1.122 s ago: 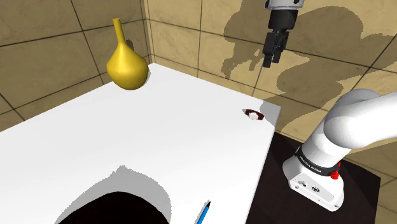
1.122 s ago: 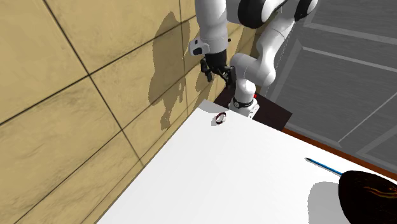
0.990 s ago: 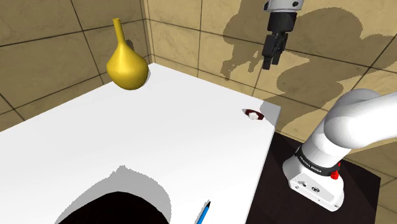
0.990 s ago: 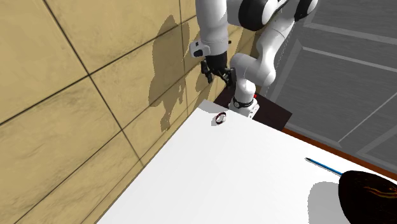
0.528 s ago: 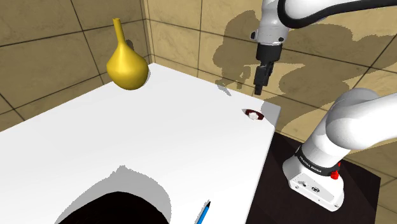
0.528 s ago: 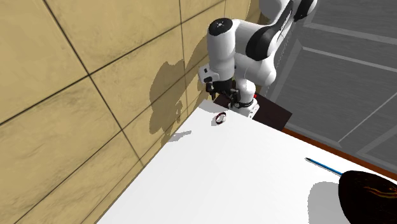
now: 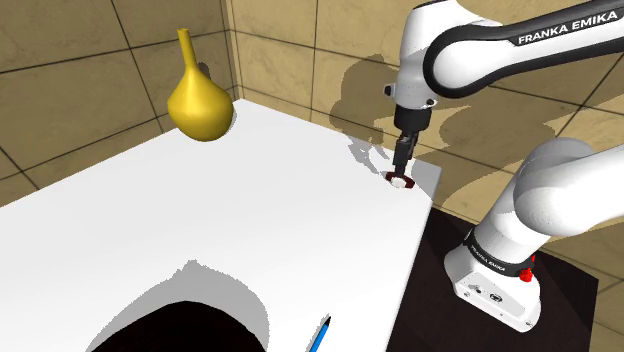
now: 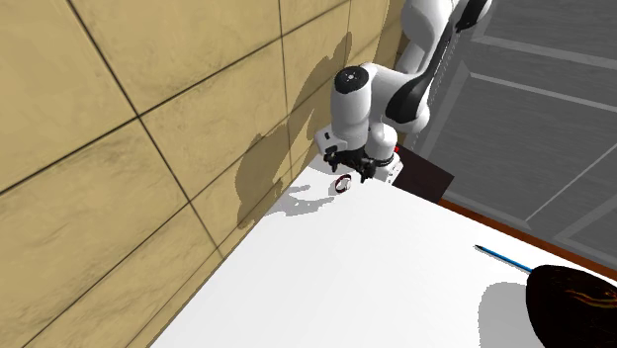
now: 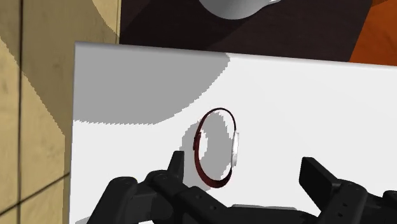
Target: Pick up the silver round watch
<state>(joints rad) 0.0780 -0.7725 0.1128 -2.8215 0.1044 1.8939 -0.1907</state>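
— Shoulder view?
— Arm (image 7: 470,50) lettered "FRANKA EMIKA", bent steeply down. Claw (image 7: 403,172) just above the watch (image 7: 401,183) at the desk's (image 7: 250,200) corner nearest the arm's base.
— Second exterior view?
— Claw low over that corner, watch beneath.
— Wrist view?
— Fingers (image 9: 178,170) spread wide astride the upright watch, gripping nothing.

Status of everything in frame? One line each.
Gripper, open, fingers either side of the watch, not clasping it.
Watch, standing on edge on the table, strap closed in a loop.
Vase, upright.
Pen, lying flat.
Bowl, sitting on the table.
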